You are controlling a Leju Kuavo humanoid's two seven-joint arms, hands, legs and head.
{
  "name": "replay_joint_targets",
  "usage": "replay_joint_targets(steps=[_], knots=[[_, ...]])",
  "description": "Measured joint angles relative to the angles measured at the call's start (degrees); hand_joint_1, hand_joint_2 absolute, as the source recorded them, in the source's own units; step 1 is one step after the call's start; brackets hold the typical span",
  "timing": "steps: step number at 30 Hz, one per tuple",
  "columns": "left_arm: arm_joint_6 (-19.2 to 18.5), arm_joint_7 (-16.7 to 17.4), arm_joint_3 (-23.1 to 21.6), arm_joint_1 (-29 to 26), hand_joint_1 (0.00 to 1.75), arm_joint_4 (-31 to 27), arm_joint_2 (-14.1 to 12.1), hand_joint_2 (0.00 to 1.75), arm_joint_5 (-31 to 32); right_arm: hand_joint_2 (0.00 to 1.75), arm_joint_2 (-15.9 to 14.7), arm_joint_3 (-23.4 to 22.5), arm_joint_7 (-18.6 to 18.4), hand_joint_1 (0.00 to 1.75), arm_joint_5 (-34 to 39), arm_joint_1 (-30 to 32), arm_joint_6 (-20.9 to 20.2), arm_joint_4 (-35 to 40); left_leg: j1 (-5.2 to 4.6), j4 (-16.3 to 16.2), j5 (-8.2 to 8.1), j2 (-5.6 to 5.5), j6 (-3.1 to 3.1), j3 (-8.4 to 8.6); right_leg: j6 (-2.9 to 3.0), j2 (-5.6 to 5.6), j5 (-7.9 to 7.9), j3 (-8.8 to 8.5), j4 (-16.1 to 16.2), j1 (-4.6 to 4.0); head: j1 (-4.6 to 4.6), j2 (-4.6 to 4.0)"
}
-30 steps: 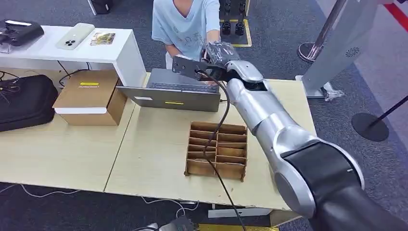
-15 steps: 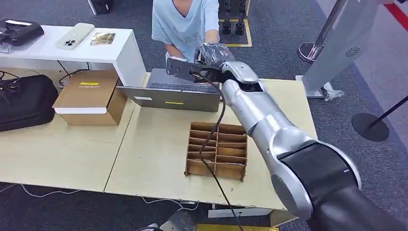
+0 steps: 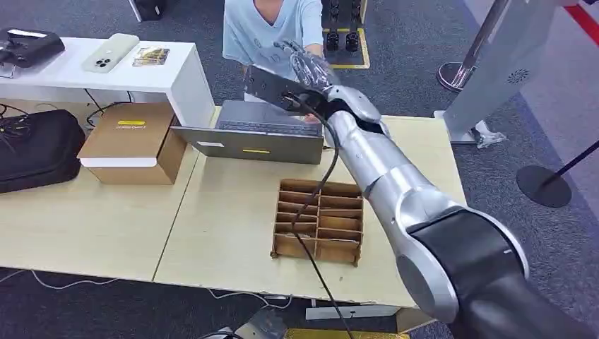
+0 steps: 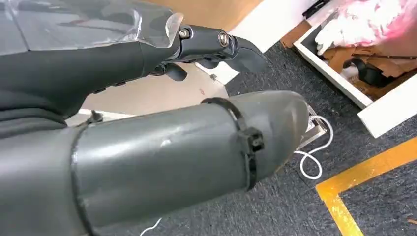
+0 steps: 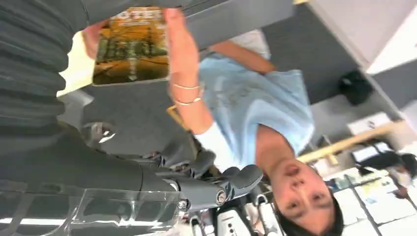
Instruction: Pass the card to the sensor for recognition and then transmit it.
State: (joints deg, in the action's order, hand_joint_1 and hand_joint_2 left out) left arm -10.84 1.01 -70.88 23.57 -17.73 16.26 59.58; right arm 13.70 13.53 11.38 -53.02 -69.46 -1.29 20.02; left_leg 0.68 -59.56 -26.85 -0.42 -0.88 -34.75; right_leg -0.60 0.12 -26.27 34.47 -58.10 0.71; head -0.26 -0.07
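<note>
The card (image 5: 130, 46) was in the person's hand (image 5: 177, 44), flat and close beside the right hand (image 3: 305, 65), which reached over the laptop (image 3: 258, 134) with fingers spread, holding nothing; whether they touched it I couldn't tell.

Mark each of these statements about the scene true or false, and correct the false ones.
1. A person's hand holds the card. True.
2. The laptop lies on the floor. False: it sits on the wooden table.
3. The robot's right hand is stretched out toward the person. True.
4. The cardboard divider tray is packed with cards. False: its compartments look empty.
5. A phone lies on the white table. True.
6. The person wears a red shirt. False: the shirt is light blue.
</note>
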Motion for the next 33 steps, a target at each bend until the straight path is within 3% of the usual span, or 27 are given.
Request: replay_joint_targets(steps=[2,5,13,15,16,17,18,19,23,29,32,33], knots=[[0.1,0.0,-0.7,0.2,0.0,0.0,0.0,0.0,-0.4,1.75,0.1,-2.6,4.1,0.0,6.1,0.5,-0.4,0.9,0.0,0.0,0.0,0.0,0.0,-0.01,0.0,0.0,0.0,0.0,0.0,0.0,-0.02,0.0],[0.1,0.0,-1.4,0.4,0.0,0.0,0.1,0.0,-0.8,1.75,0.4,-6.7,9.7,0.0,17.1,1.4,-4.9,2.3,0.0,0.0,0.0,0.0,0.0,0.0,0.0,0.02,0.0,0.0,0.0,0.0,-0.02,0.0],[0.1,0.1,-1.6,0.4,0.0,0.0,0.1,0.0,-0.9,1.75,0.4,-7.6,10.5,0.0,19.3,1.7,-6.3,2.7,0.0,0.0,0.0,0.0,0.0,0.0,0.0,0.01,0.0,0.0,0.0,0.0,-0.02,0.0],[0.1,0.1,-1.9,0.5,0.0,0.0,0.1,0.0,-1.4,1.75,0.5,-9.8,12.1,0.0,25.1,2.4,-10.5,3.7,0.0,0.0,0.0,-0.01,0.0,0.0,0.0,-0.02,0.0,-0.01,0.0,0.0,-0.02,0.0],[0.1,0.1,-2.4,0.6,0.0,0.0,0.2,0.0,-2.5,1.75,0.7,-14.2,13.3,0.0,37.9,5.2,-19.8,6.9,0.0,0.0,0.0,-0.07,0.0,-0.01,0.0,-0.05,0.0,-0.01,0.0,0.0,0.0,0.0],[0.2,-0.1,-3.2,0.8,0.0,0.0,0.2,0.0,-3.0,1.75,0.7,-15.3,11.2,0.0,50.4,9.9,-23.7,13.0,0.0,0.0,0.0,-0.08,0.0,0.0,0.0,-0.03,0.0,0.01,0.0,0.0,-0.02,0.0],[1.4,-1.1,-4.4,1.0,0.0,0.1,0.3,0.0,-2.7,1.75,-0.9,-13.0,9.8,0.0,61.0,16.5,-21.6,21.6,0.0,0.0,-0.01,-0.09,0.0,-0.02,-0.01,-0.05,-0.01,0.01,0.0,0.0,-0.02,0.0],[2.1,-1.0,-4.5,1.1,0.0,0.1,0.3,0.0,-3.1,1.75,-2.2,-11.4,9.7,0.0,63.3,19.6,-20.4,25.9,-0.01,0.0,-0.01,-0.09,0.0,-0.03,-0.01,-0.04,-0.01,0.03,0.0,0.01,0.0,0.0],[3.2,-1.0,-4.5,1.1,0.0,0.1,0.3,0.0,-4.1,1.75,-5.2,-9.0,9.1,0.0,64.1,27.1,-16.9,35.1,-0.02,0.0,-0.02,-0.14,0.01,-0.04,-0.06,-0.09,-0.05,0.04,0.1,0.01,-0.02,0.0],[3.7,-0.2,-4.6,1.1,0.0,0.1,0.3,0.0,-5.0,1.75,-10.3,-6.5,9.2,0.0,50.5,41.5,-8.4,48.7,-0.01,0.0,-0.08,-0.22,0.03,-0.11,-0.11,-0.16,-0.11,0.05,0.1,0.01,-0.02,0.0],[3.6,3.1,-4.4,1.1,0.0,0.2,0.2,0.0,-8.9,1.75,-12.0,-6.1,9.6,0.0,47.8,48.2,-6.6,53.4,-0.01,0.0,-0.11,-0.21,0.02,-0.13,-0.1,-0.16,-0.13,0.06,0.1,0.01,-0.02,0.0],[4.0,7.7,-3.2,0.8,0.0,0.6,0.1,0.0,-15.1,1.75,-12.9,-5.9,9.6,0.0,46.8,50.6,-5.5,55.1,0.0,0.0,-0.11,-0.22,0.02,-0.12,-0.08,-0.17,-0.16,0.07,0.1,0.0,0.0,0.0]])
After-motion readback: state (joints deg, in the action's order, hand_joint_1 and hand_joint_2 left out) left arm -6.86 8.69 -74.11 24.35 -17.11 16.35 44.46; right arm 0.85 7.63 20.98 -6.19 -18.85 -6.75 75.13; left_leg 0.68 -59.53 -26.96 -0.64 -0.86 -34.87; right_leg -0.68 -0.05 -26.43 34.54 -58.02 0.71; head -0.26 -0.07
